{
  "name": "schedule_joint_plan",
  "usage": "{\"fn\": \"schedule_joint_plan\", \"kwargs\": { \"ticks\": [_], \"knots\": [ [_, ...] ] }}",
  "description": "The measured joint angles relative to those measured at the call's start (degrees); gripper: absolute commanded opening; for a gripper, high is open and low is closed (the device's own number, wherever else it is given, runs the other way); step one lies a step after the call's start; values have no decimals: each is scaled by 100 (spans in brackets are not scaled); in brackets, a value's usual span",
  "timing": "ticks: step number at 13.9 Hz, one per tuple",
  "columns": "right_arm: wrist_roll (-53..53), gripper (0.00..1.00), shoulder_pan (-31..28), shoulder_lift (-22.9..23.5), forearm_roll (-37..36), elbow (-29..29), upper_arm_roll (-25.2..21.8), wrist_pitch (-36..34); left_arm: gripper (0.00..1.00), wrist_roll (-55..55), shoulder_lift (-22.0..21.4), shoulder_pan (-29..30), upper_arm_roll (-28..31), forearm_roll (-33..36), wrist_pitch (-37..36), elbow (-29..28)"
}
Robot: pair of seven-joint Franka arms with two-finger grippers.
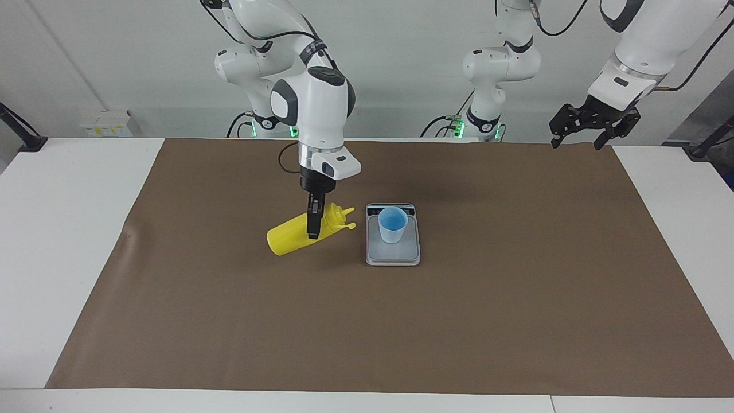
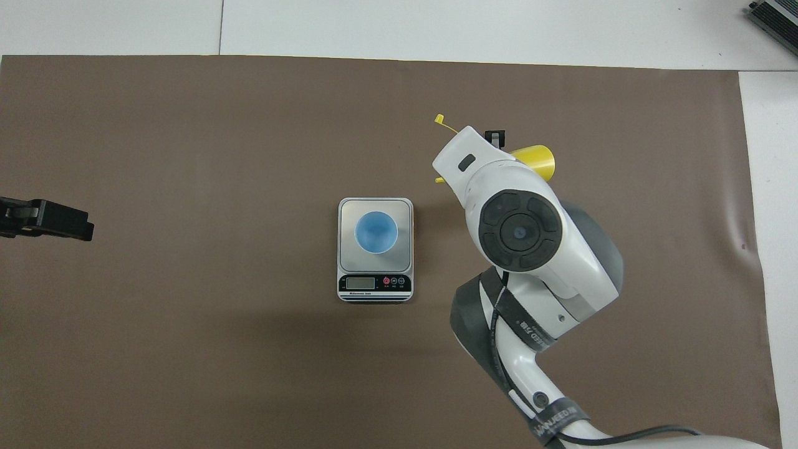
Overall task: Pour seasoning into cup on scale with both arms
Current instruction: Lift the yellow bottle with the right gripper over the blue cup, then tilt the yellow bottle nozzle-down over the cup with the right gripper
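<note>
My right gripper (image 1: 314, 228) is shut on the yellow seasoning bottle (image 1: 287, 240) and holds it above the mat, tilted almost flat. Its nozzle (image 1: 346, 213) points at the scale and stops just short of it, on the right arm's side. The small cap (image 2: 440, 118) dangles on its tether. In the overhead view the right arm covers most of the bottle; only its base (image 2: 535, 159), nozzle tip and cap show. The light-blue cup (image 1: 393, 225) (image 2: 376, 232) stands upright on the silver scale (image 1: 393, 255) (image 2: 374, 284). My left gripper (image 1: 576, 139) (image 2: 47, 219) hangs open and waits over the mat's edge at the left arm's end.
A brown mat (image 1: 459, 321) covers most of the white table (image 1: 57, 229). The scale's display strip (image 2: 374, 284) is on the edge nearer to the robots. Nothing else lies on the mat.
</note>
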Motion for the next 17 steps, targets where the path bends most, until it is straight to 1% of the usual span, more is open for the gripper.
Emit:
{"fn": "schedule_joint_plan", "kwargs": {
  "ticks": [4,7,8,10,12,14,17],
  "knots": [
    [357,0,342,250,-863,75,2,-126,100,0,0,0,0,0,0,0],
    [579,0,545,413,-1269,97,-1,-199,100,0,0,0,0,0,0,0],
    [695,0,654,479,-1400,122,0,-361,100,0,0,0,0,0,0,0],
    [1139,0,978,679,-1900,306,5,-869,100,0,0,0,0,0,0,0],
    [1387,0,1202,895,-2217,458,5,-1079,100,0,0,0,0,0,0,0],
    [1462,0,1274,1032,-2422,516,4,-1142,100,0,0,0,0,0,0,0],
    [1462,0,1291,1093,-2779,504,-1,-1256,100,0,0,1,0,0,0,0]
  ]
}}
